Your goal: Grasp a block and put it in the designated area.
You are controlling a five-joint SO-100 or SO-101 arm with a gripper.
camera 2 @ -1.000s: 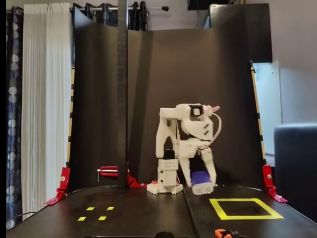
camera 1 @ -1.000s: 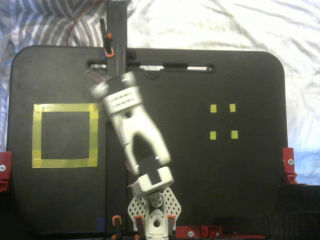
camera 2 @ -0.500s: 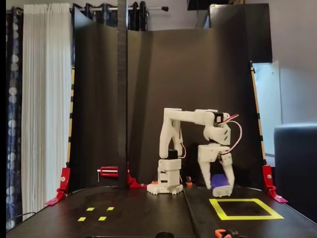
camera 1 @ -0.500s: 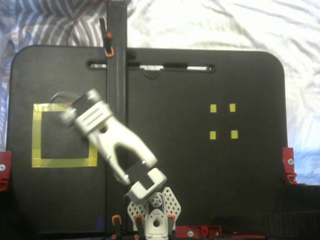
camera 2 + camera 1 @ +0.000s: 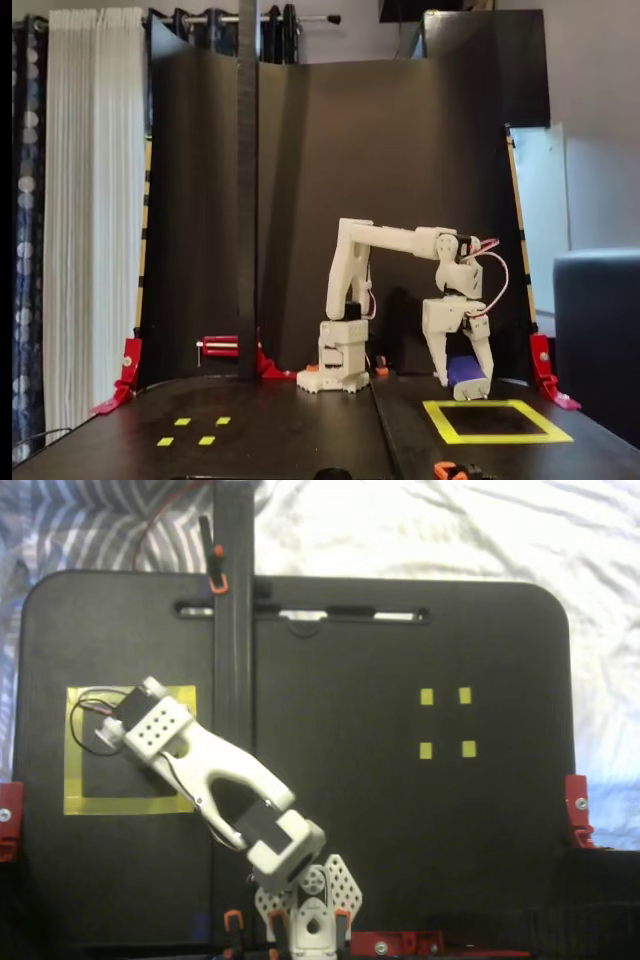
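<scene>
Step in hand: delivery. In the front fixed view the gripper [image 5: 464,385] is closed on the block [image 5: 463,371], held low at the far edge of the designated area [image 5: 497,421] — whether touching the tabletop [image 5: 300,430] cannot be told. Next move: confirm the block sits inside the tape, lower if needed, open the jaws — then lift clear.
</scene>
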